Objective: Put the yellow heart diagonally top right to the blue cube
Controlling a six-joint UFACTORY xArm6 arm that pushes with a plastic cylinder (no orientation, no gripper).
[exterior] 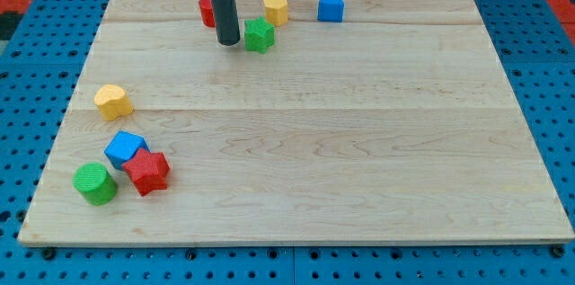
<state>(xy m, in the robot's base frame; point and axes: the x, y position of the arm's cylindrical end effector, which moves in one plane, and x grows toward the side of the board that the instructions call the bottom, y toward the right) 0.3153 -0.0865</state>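
The yellow heart (pixel 112 101) lies near the board's left edge, a little above the middle. The blue cube (pixel 125 149) sits below it at the lower left, touching a red star (pixel 147 172). My rod comes down from the view's top and my tip (pixel 227 42) rests on the board near the top edge, far up and to the right of the heart and the cube. The tip stands just left of a green star (pixel 260 35) and in front of a red block (pixel 207 11) that the rod partly hides.
A green cylinder (pixel 94 183) sits left of the red star. A yellow hexagon block (pixel 276 9) and a blue house-shaped block (pixel 331 6) lie near the top edge. The wooden board (pixel 359 159) rests on a blue pegboard.
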